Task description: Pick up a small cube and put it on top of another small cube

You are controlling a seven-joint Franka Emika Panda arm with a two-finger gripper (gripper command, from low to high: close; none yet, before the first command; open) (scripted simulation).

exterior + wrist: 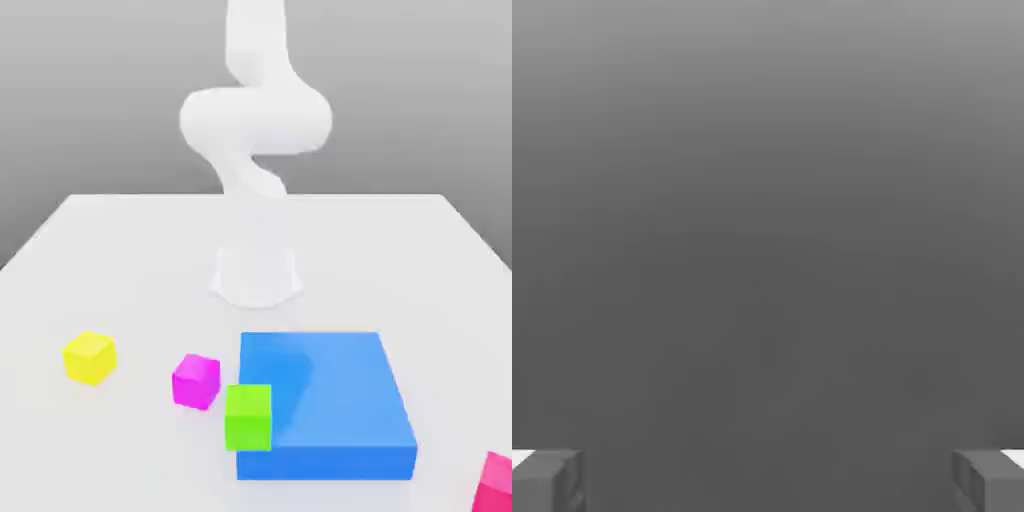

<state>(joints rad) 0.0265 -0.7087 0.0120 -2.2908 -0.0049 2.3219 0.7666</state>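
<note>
While the white arm (255,130) rears up from its base at the far middle of the pale surface (120,250), every object the task could use lies well below and in front of it, nearer the camera in the exterior view. Largest is the flat blue block (330,400), a solid slab and not a container; only the green cube rests on top of it. The green cube (248,416) sits on the slab's near corner on the exterior view's left. Just beside that, further to the exterior view's left, stands the magenta cube (196,380), apart from the green one by a narrow gap. The yellow cube (90,357) lies well apart, further left again. A pink-red cube (497,482) is cut off at the right edge. Seen from the hand view, the claw (768,480) has its two fingertips (547,480) spread as wide as they go, with nothing between them but grey background. Any pick therefore looks to call for a long reach downward and toward the camera; no cube is stacked yet.
</note>
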